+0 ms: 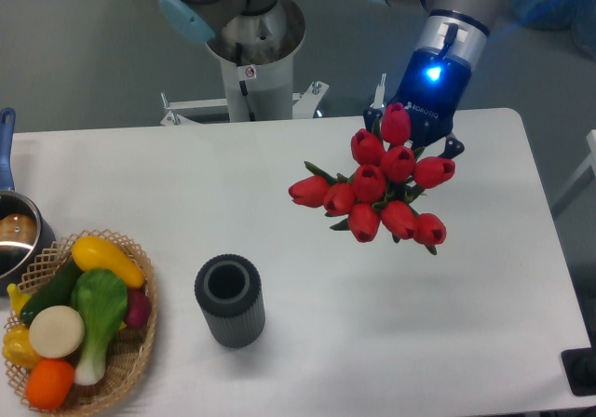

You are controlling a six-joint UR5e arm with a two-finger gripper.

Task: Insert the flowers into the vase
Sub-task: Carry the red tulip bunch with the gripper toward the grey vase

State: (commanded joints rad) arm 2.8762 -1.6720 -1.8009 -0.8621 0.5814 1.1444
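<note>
The white table (pixel 307 343) fills most of what I can see, its far edge running straight across below the robot's grey pedestal (pixel 250 49) and its right edge slanting down toward the near right corner, where a small dark object (pixel 582 372) sits just off the tabletop. The arm reaches in from the upper right, its blue-lit wrist ending in the gripper (pixel 414 130) above the far right part of the table; the flowers (pixel 377 189) hang in front of it, red buds fanned toward me with green leaves between them, and they hide the fingers, so I cannot tell how wide the jaws stand, though the bunch appears to be carried there with nothing else under it. Beneath and around the bunch the table is bare white surface, and a broad stretch of it lies between the flowers and the vase (pixel 230 300), which stands upright left of centre near the front edge, its round mouth facing up. Further left, well apart from the vase, a woven basket (pixel 140 343) of toy vegetables sits at the near left corner, its rim running off the frame. Just beyond it, at the left edge, is a metal pot (pixel 19 240) with a blue handle, partly cut off.
</note>
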